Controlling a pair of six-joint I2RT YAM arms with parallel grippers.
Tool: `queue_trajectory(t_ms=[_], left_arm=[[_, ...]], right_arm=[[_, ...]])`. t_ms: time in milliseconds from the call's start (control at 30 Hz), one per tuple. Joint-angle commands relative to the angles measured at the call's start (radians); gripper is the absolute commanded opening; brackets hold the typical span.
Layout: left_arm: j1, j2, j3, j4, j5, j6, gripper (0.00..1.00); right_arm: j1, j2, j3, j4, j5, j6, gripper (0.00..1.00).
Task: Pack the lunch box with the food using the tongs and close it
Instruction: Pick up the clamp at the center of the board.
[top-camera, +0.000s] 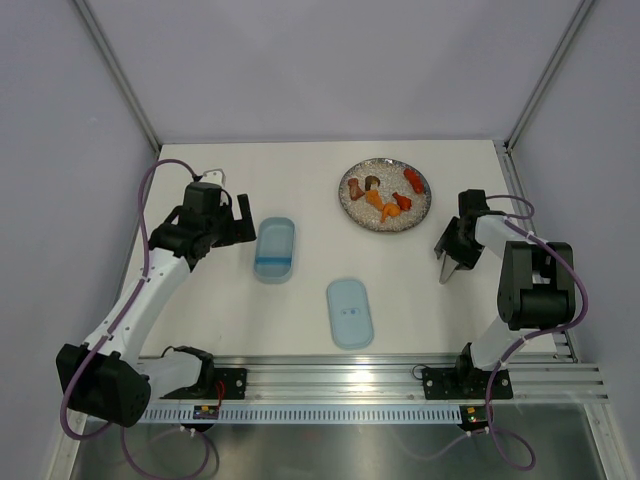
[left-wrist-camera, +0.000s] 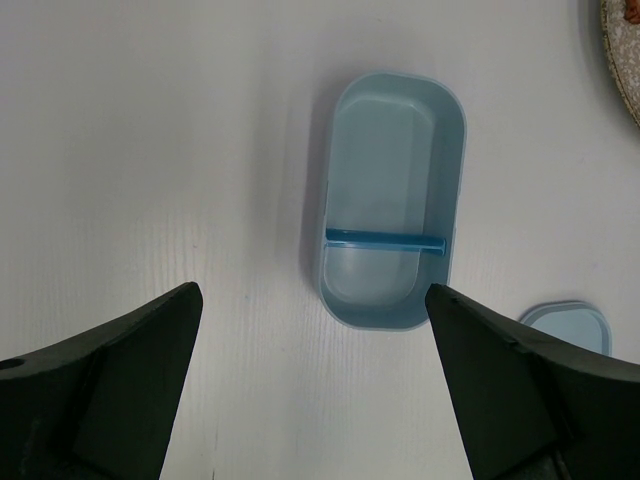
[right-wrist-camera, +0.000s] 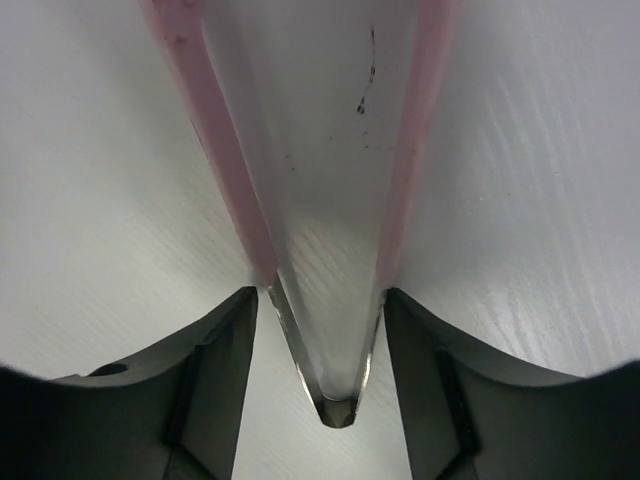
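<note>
fingers (right-wrist-camera: 215, 380) of the right gripper (right-wrist-camera: 318, 300) bear on both outer faces of the tongs (right-wrist-camera: 310, 170), close to the hinge end, which sits low centre in the wrist view. the two pink-edged arms fan out toward the top of that frame. whether the tongs are clear of the table (top-camera: 300, 180) cannot be told. in the top view this gripper is at the right, below and right of the plate (top-camera: 385, 224) and apart from it.

left gripper (left-wrist-camera: 311, 292): spread wide, holding nothing, just left of the lunch box (left-wrist-camera: 385, 140). the box stands open left of centre in the top view, with no food inside and a blue divider (left-wrist-camera: 385, 239) across it. lid (top-camera: 350, 312) lies flat at lower centre, apart from the box. food (top-camera: 385, 195), orange, red and brown pieces, is all on the plate at upper centre-right.

assessment: step in hand is securing the tongs.

recommendations:
- squeeze only until the tool is firm, not until its arms meet; spare travel is needed to pinch each piece.
- a hold this near the hinge likely gives reach but little leverage, so confirm the tips respond before approaching the plate.
- keep the arms centred between the fingers to prevent twisting.
- lift straight up.

risk: tips slipping off the small pieces.
</note>
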Motion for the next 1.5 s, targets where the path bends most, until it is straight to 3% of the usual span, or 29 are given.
queue_trajectory(t_ms=[0, 67, 100, 267, 333, 600, 867, 1167, 1467], left_arm=[[0.000, 0.002, 0.038, 0.032, 0.019, -0.001, 0.99], [0.001, 0.001, 0.036, 0.030, 0.019, -0.002, 0.99], [0.001, -0.001, 0.036, 0.030, 0.019, -0.002, 0.99], [0.001, -0.012, 0.033, 0.026, 0.017, -0.001, 0.99], [0.001, -0.018, 0.031, 0.023, 0.017, -0.001, 0.99], [0.001, -0.045, 0.005, 0.029, 0.033, -0.020, 0.99], [0.000, -0.073, 0.001, 0.020, 0.010, -0.011, 0.99], [0.001, -0.073, 0.008, 0.018, 0.023, -0.010, 0.99], [0.001, -0.081, 0.011, 0.014, 0.017, -0.002, 0.99]], right_arm=[[0.008, -0.030, 0.000, -0.016, -0.043, -0.022, 0.60], [0.010, -0.030, 0.000, -0.016, -0.047, -0.029, 0.52], [0.010, -0.030, 0.000, -0.014, -0.049, -0.034, 0.44], [0.011, -0.041, 0.000, -0.020, -0.053, -0.048, 0.36], [0.011, -0.061, 0.003, -0.034, -0.056, -0.052, 0.26], [0.018, -0.174, 0.048, -0.121, -0.093, -0.094, 0.07], [0.034, -0.243, 0.170, -0.265, -0.164, -0.129, 0.07], [0.174, -0.147, 0.333, -0.439, -0.187, -0.207, 0.10], [0.186, -0.068, 0.451, -0.496, -0.152, -0.229, 0.17]])
